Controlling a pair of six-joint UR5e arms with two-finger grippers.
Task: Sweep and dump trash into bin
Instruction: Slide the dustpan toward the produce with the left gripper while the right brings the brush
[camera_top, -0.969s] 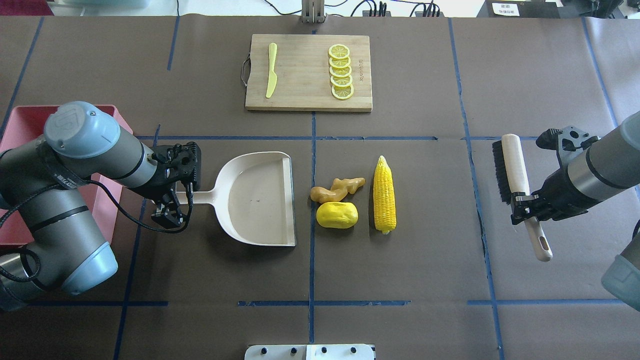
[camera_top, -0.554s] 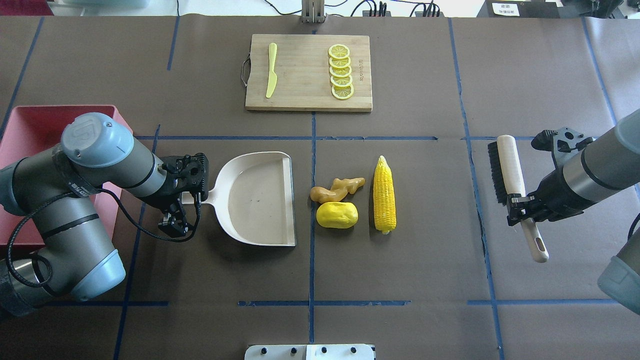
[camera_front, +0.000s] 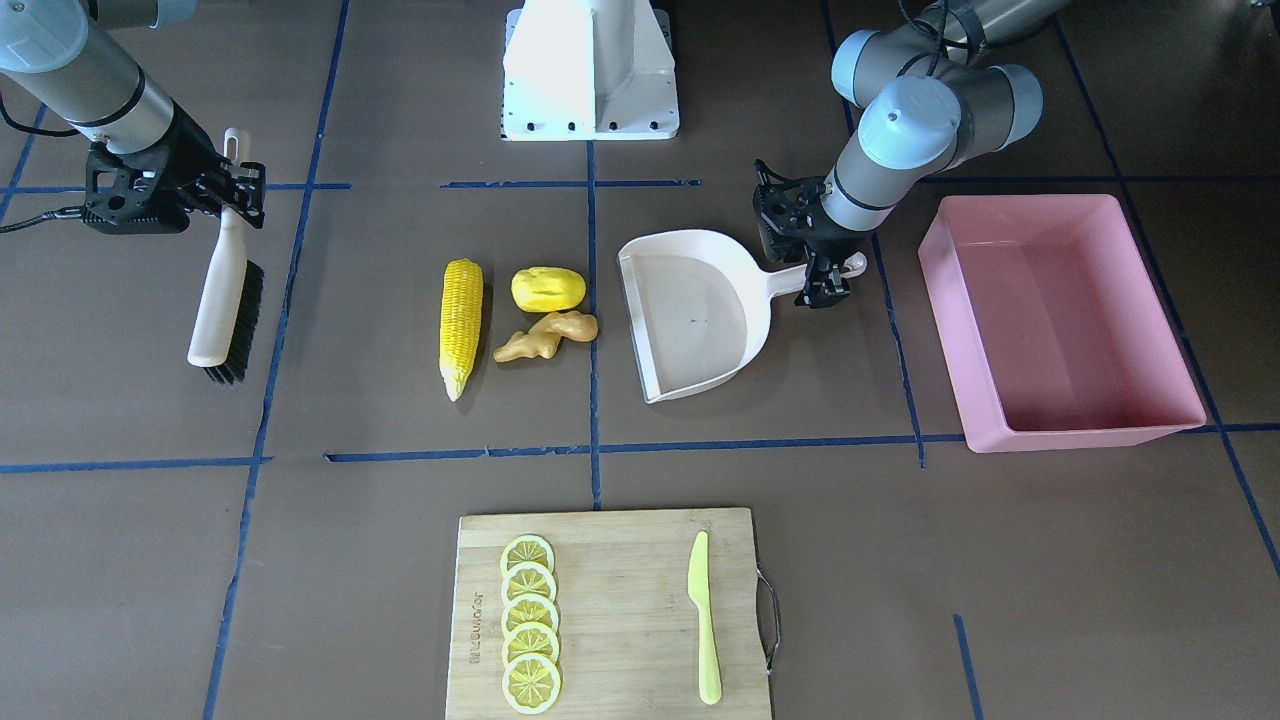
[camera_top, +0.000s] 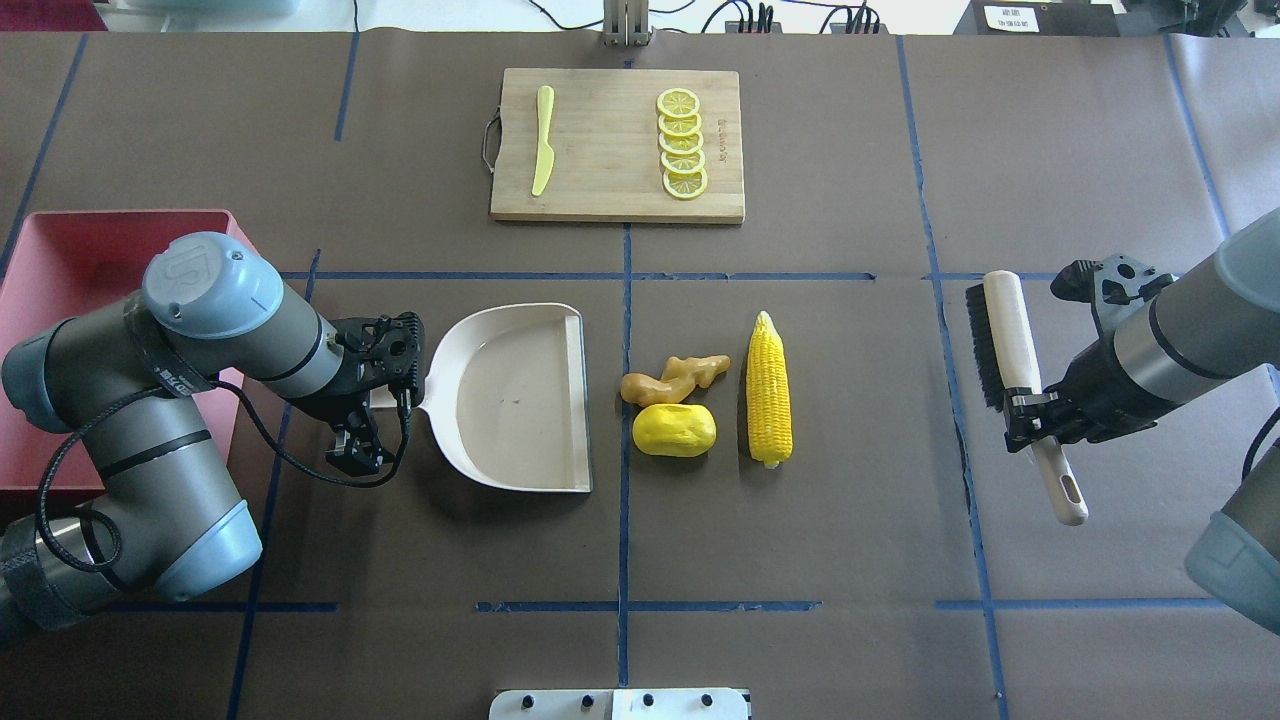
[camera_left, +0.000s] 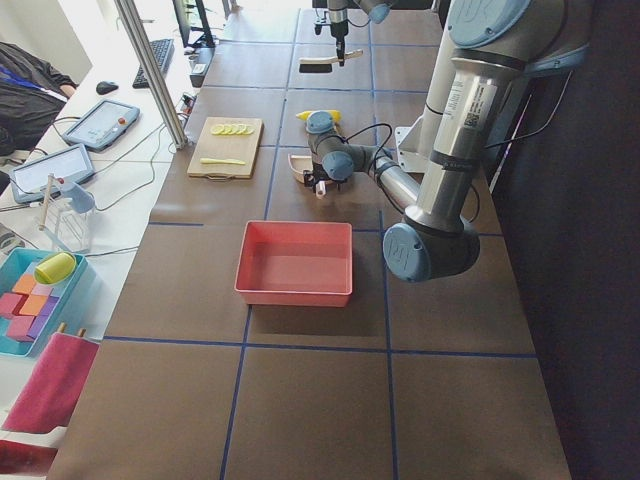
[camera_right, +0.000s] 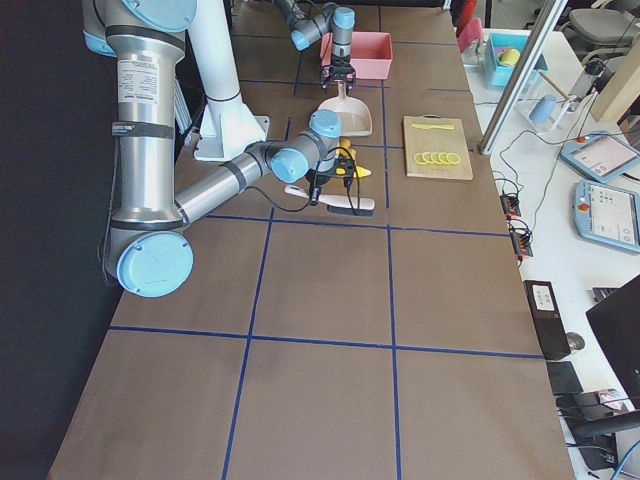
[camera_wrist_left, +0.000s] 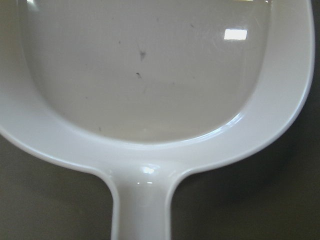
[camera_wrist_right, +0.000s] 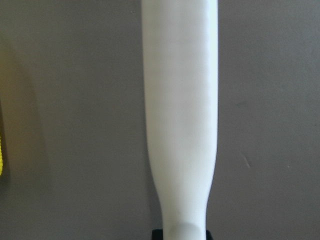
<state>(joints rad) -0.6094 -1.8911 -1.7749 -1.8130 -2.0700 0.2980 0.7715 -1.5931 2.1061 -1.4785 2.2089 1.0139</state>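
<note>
At mid-table, trash (camera_top: 674, 430) lay between dustpan (camera_top: 520, 395) and brush (camera_top: 1012, 340)

From overhead, the cream dustpan sat at the trash's 9 o'clock, lip toward it. A cutting board (camera_top: 610, 130) lay at 12. The corn cob (camera_top: 769, 390), yellow lump (camera_top: 690, 425) and ginger root (camera_top: 675, 378) lay close together. The pink bin (camera_top: 60, 260) stood farther out at 9. The right gripper (camera_top: 1035, 418) pinched the brush handle at 3 o'clock. The left gripper (camera_top: 382, 402) straddled the dustpan handle; whether it clamped, I cannot tell. Within a second it had slid panward, and the brush had edged nearer.
</note>
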